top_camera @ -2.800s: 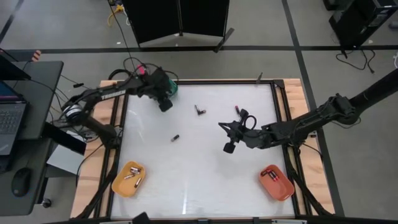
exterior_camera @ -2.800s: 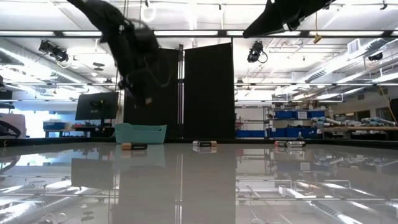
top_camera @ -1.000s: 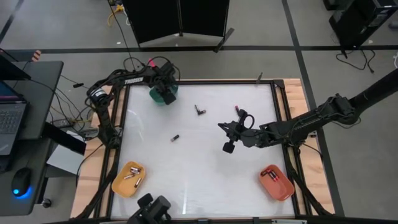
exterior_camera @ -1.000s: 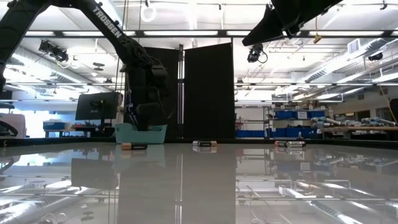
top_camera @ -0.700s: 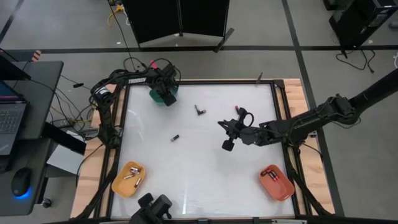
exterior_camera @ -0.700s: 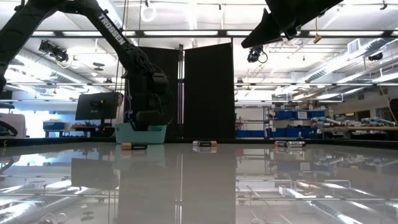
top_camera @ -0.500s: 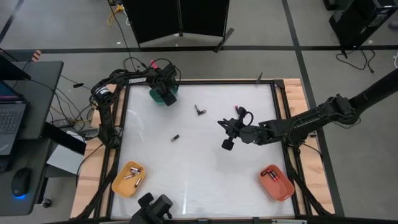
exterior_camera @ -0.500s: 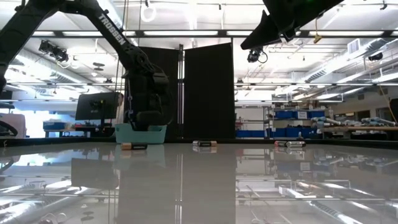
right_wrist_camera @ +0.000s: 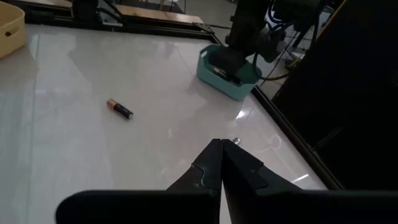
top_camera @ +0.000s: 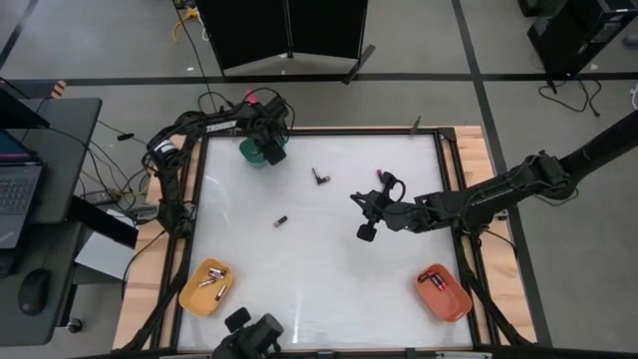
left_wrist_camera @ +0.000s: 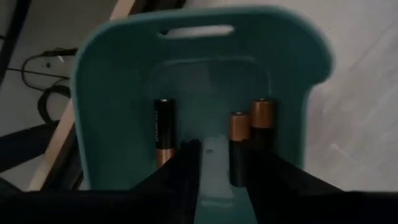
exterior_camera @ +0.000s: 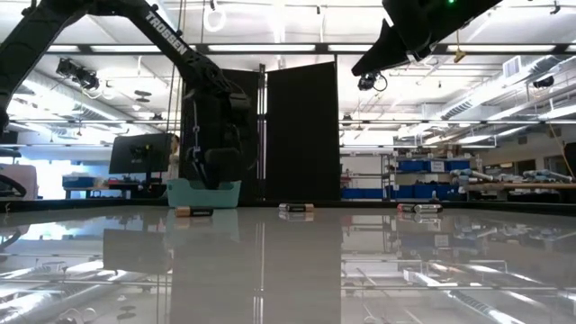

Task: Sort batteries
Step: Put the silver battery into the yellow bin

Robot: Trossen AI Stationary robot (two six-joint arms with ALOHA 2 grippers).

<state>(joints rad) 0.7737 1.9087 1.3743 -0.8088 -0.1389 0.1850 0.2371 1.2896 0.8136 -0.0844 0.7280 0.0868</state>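
My left gripper (top_camera: 269,150) hangs open, pointing down into the teal bin (top_camera: 251,154) at the table's far left corner. Its fingers (left_wrist_camera: 188,167) stand apart above the bin floor with nothing between them. Three black-and-copper batteries (left_wrist_camera: 163,130) (left_wrist_camera: 239,146) (left_wrist_camera: 262,126) lie on that floor. My right gripper (top_camera: 366,234) is shut and holds nothing, raised over the table right of centre. Four loose batteries lie on the white table: one near the middle (top_camera: 282,220), two touching farther back (top_camera: 319,178), one at the far right (top_camera: 380,176).
A yellow-orange bin (top_camera: 206,287) holding several batteries stands at the near left. A red-orange bin (top_camera: 443,291) with batteries stands at the near right. The table has a dark frame and wooden side rails (top_camera: 478,160). A desk with a laptop stands off to the left.
My left gripper, low over the teal bin, has shifted a little toward the table's far right, uncovering the bin's near left part. The batteries on the table have not moved.
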